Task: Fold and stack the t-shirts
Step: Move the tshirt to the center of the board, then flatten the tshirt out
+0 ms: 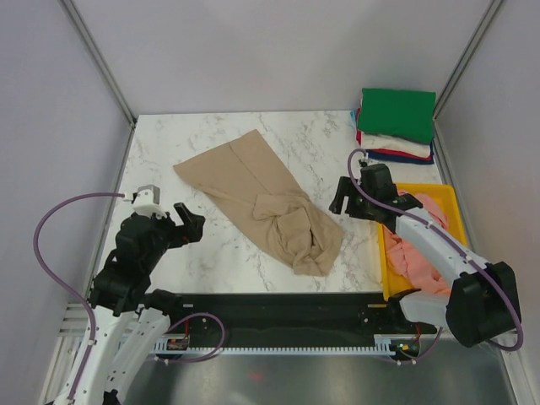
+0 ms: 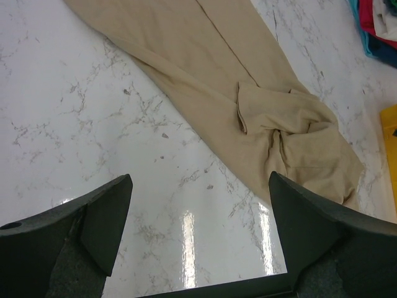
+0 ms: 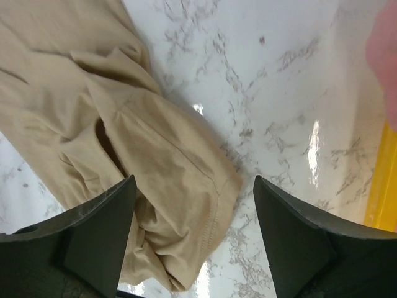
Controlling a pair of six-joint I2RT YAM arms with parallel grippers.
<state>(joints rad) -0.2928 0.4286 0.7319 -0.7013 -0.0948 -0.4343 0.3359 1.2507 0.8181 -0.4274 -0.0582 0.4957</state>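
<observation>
I judged that the tan t-shirt (image 1: 261, 202) was at the spreading step. It lay as a long strip, bunched at the end just below my right gripper (image 1: 342, 201), and ahead and to the right of my left gripper (image 1: 192, 221). Both claws stood apart and held nothing. The next move called for pinching the crumpled end (one corner each) and pulling it flat. Just right of the right claw, the yellow tray (image 1: 386, 266) held a pink t-shirt (image 1: 407, 263). The folded shirts (image 1: 396, 114) were stacked beyond it.

Overhead view, close wrist views share t-shirt (image 1: 261, 211)
</observation>
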